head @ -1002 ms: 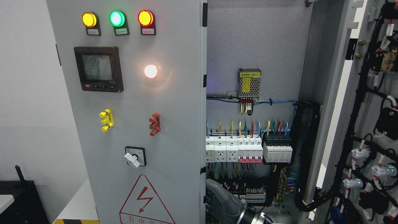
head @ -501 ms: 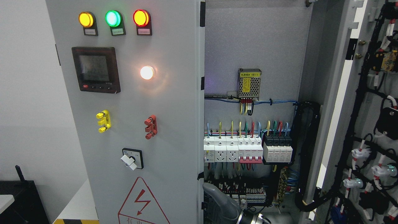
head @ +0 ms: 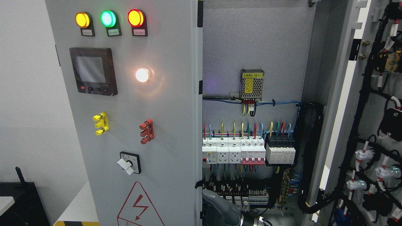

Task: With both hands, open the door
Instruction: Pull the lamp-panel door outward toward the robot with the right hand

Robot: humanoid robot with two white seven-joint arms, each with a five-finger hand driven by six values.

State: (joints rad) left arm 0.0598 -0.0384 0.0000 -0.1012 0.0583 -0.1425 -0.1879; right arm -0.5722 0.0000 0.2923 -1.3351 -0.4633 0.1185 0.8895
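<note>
At six o'clock I see one grey hand just inside the left door's edge; its grip I cannot tell. The right door, at three o'clock, stands wide open; the left, I judge, is partway.

Grey cabinet door ajar, breakers exposed, grey hand behind its edge.
</note>
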